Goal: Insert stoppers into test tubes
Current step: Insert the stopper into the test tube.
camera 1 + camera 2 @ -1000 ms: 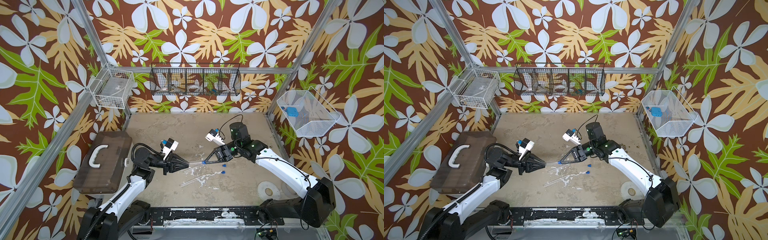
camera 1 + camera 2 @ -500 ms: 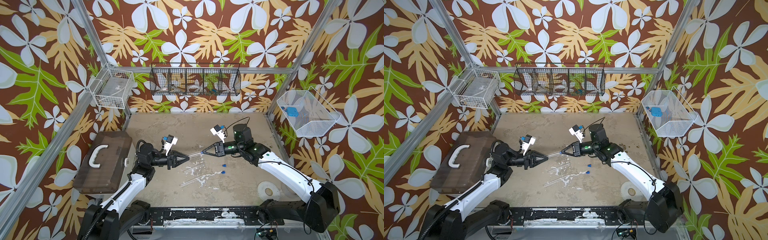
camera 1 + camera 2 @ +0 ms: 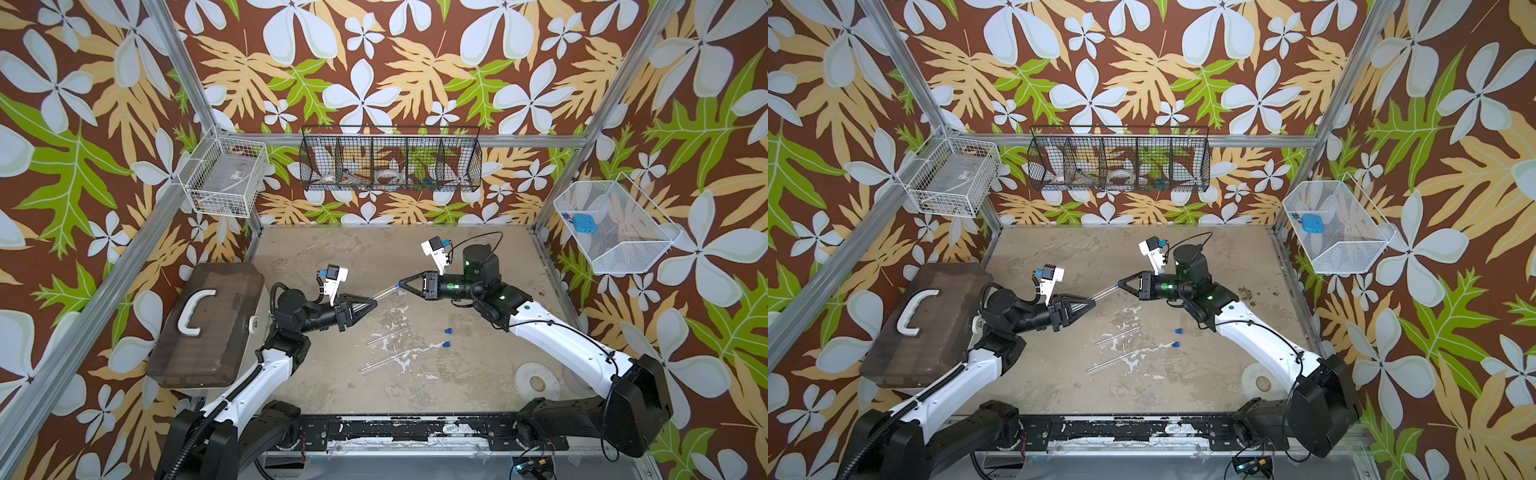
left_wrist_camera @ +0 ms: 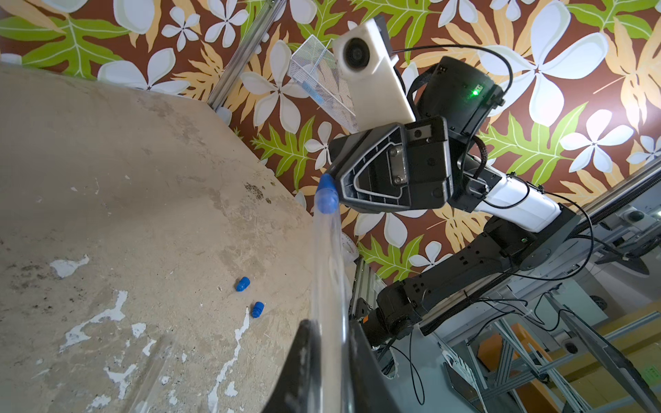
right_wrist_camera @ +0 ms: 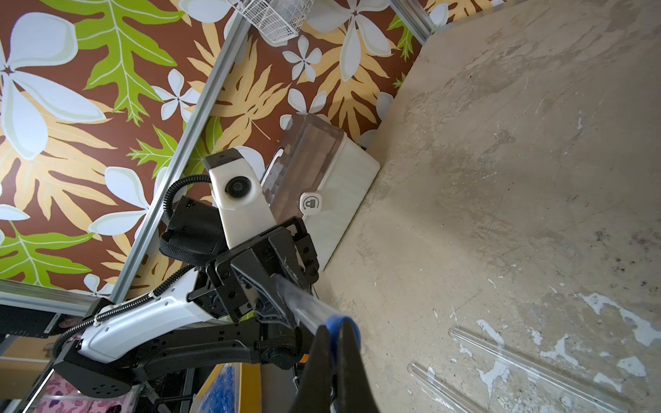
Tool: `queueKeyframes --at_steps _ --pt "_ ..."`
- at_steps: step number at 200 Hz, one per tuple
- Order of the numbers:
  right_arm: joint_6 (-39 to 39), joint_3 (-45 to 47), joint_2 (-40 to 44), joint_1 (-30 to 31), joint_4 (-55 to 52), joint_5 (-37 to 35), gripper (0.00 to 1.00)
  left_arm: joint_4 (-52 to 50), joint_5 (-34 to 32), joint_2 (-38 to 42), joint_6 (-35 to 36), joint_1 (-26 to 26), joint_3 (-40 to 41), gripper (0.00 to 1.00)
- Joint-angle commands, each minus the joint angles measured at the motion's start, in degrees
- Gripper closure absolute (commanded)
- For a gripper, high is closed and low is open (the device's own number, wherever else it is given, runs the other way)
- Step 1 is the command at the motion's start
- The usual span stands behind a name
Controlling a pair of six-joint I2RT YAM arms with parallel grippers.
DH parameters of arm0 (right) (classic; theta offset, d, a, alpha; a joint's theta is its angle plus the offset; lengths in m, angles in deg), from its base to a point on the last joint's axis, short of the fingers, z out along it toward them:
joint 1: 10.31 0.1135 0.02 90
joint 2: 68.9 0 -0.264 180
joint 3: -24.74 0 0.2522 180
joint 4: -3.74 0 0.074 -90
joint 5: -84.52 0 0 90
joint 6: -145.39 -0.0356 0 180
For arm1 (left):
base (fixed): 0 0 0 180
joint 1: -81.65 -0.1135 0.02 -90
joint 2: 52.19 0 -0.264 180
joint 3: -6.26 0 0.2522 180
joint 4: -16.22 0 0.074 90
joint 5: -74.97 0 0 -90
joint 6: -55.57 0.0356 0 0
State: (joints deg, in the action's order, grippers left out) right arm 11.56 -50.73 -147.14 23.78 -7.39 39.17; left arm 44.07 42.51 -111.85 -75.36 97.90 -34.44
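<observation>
Test tube [image 3: 384,293] [image 3: 1104,292]: one of the three is held off the desk [image 3: 332,257], its long axis running from the left pincer [image 3: 373,302] [image 3: 1091,304] away and to the right, up to the right pincer [image 3: 402,286] [image 3: 1121,285]. The left pincer is pressed together on the tube's closed end. The open mouth points at the right pincer, which pinches a blue stopper [image 3: 398,285] [image 4: 326,200] [image 5: 336,327] between its tips. In the left wrist view the stopper touches the tube's mouth, in line with the tube; how far it is in I cannot tell.

The other two tubes [image 3: 388,336] [image 3: 384,361] lie flat on the desk, just nearer the front than the pincers. They are side by side, apart and nearly parallel, slanting much the same way as the held one. The two loose stoppers [image 3: 448,331] [image 3: 446,344] lie to the right of them, near each other but not touching, and apart from the tubes.

Behind the pincers the desk runs bare to the back wall. A brown-lidded case [image 3: 208,324] sits at the left edge beside the left arm. A white disc [image 3: 537,380] lies near the front right corner, close under the right arm. The middle of the desk, between both arms, holds only the tubes and stoppers.
</observation>
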Motion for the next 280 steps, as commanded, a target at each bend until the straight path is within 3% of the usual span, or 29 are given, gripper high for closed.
queueKeyframes --at_steps 1,67,96,161,225,280 --pt "5.5 -0.9 -0.8 4.0 -6.4 21.6 1.00 9.9 12.3 0.1 2.5 1.5 -0.7 1.00" --pt "7.5 -1.9 0.9 1.4 -9.2 26.3 1.00 10.1 14.0 0.2 3.2 1.5 -0.5 1.00" --pt "7.7 -3.1 1.8 0.2 -10.1 25.7 0.84 7.1 13.0 0.0 4.9 1.4 -0.7 1.00" --pt "8.6 -2.5 6.0 -5.7 -13.1 27.6 0.63 3.5 12.4 0.2 7.2 0.8 -0.9 1.00" --pt "7.7 -0.7 9.3 -11.4 -12.5 26.9 0.64 3.5 13.1 0.1 7.3 0.5 -1.0 1.00" --pt "7.5 3.1 6.7 -10.2 -11.7 25.6 0.70 12.4 14.3 -0.2 0.8 0.6 0.0 1.00"
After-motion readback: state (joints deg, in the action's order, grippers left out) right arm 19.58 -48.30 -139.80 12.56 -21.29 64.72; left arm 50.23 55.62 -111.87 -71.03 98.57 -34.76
